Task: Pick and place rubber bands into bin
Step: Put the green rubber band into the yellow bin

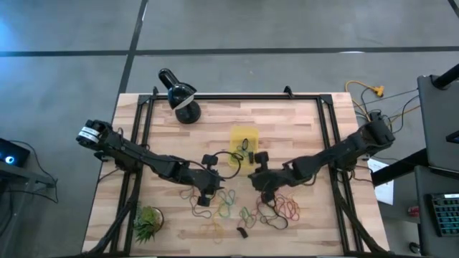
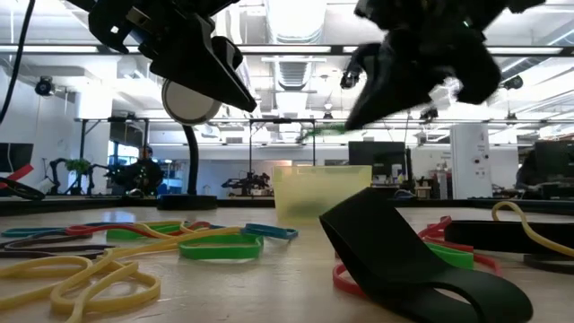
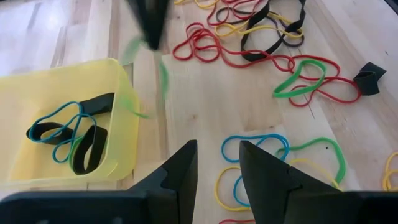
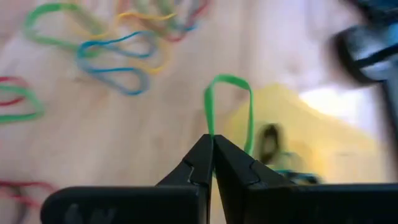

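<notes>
Many rubber bands (image 1: pixel 237 208) in red, green, yellow, blue and black lie flat on the wooden table, near its front edge. The yellow bin (image 1: pixel 244 142) stands behind them and holds a few bands (image 3: pixel 68 134). My right gripper (image 4: pixel 212 146) hangs above the table beside the bin (image 4: pixel 311 143), shut on a green rubber band (image 4: pixel 229 81). My left gripper (image 3: pixel 217 165) hovers open to the left of the bin (image 3: pixel 62 118), with nothing between its fingers. In the low view the green band (image 2: pixel 323 130) hangs above the bin (image 2: pixel 318 190). My right gripper pinches one end of the green band's loop (image 4: pixel 209 127) between its two fingertips. The fingers slant downward. The band is lifted clear of the table and dangles slack from the fingertips (image 3: pixel 149 25) next to the bin's rim.
A black domed lamp (image 1: pixel 179 94) stands at the far left of the table. A small spiky green plant (image 1: pixel 147 222) sits at the near left corner. Black frame rails (image 1: pixel 143 122) run along the table's sides. A wide black band (image 2: pixel 395 256) lies close to the front edge.
</notes>
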